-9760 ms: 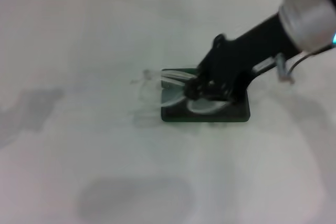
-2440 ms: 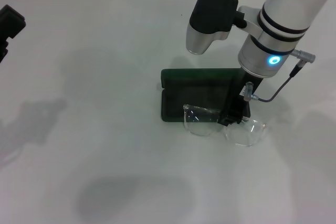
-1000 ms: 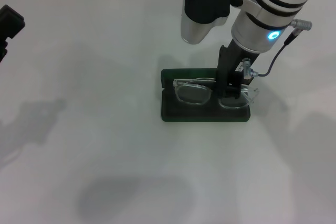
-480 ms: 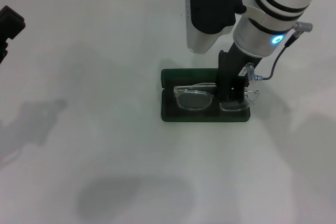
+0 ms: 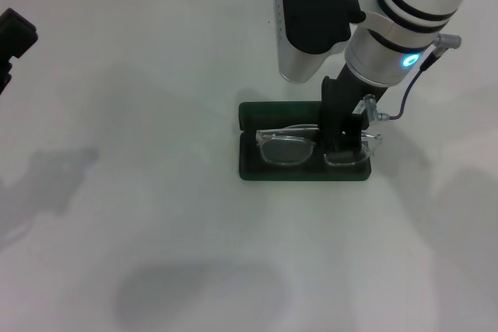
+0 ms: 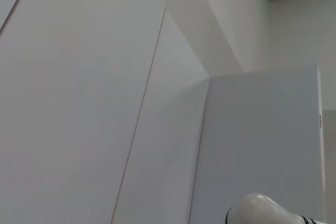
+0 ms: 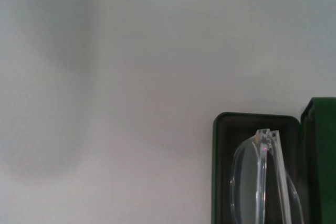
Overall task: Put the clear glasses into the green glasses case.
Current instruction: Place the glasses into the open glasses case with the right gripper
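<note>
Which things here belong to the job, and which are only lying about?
Job:
- clear glasses, over the open case
- green glasses case
- right gripper, at the glasses' middle

Not part of it:
- left gripper, parked at the edge
- white table

The glasses (image 5: 311,148) are looking like fully see-through, colourless plastic, smooth and shiny, with the edges catching little bright glints; in the right wrist view (image 7: 265,182) the lens rim is showing a slick, glassy polish. Under them, the case (image 5: 247,162) is reading as a hard dark green shell with a smooth, slightly satiny finish, and its inside is looking darker and duller. Around the case, the table (image 5: 156,192) is coming across as a plain white, matt, even surface. Above the case, the right arm (image 5: 405,13) is showing glossy white plastic casing with black bands, plus a smooth black-and-silver housing (image 5: 305,17) with a soft sheen.
</note>
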Tool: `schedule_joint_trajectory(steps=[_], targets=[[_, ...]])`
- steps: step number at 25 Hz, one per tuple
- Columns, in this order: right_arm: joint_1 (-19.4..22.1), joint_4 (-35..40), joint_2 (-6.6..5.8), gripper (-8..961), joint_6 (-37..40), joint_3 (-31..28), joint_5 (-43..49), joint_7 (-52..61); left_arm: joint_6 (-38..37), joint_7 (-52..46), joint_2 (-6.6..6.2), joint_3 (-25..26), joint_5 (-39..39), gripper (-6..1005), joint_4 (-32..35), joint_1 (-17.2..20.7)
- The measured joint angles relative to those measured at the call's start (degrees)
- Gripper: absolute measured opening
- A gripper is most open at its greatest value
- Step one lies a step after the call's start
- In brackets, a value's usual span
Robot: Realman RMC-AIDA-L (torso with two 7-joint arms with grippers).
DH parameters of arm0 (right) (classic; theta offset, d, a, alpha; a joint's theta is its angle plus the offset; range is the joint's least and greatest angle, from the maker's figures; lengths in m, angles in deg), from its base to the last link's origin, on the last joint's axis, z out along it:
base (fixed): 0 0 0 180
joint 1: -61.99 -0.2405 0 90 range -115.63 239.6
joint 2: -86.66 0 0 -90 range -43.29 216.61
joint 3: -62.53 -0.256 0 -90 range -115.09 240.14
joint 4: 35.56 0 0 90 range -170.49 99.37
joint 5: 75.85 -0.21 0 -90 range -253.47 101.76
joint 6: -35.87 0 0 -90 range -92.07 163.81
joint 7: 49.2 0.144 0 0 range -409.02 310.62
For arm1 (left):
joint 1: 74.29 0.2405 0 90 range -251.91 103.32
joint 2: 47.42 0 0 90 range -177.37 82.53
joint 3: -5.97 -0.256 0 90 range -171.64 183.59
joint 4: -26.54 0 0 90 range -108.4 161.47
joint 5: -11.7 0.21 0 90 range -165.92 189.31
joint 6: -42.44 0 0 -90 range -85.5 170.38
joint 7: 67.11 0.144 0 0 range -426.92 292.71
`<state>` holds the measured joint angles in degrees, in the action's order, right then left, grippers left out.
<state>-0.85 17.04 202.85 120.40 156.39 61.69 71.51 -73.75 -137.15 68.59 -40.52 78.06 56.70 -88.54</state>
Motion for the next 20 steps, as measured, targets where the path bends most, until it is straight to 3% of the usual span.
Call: schedule_joint_trajectory(steps=[20], targets=[[0.2, -1.5, 0.0, 93, -0.8, 0.0, -1.3, -0.7, 0.0, 0.1, 0.09, 0.0, 0.0, 48, -0.2, 0.0]])
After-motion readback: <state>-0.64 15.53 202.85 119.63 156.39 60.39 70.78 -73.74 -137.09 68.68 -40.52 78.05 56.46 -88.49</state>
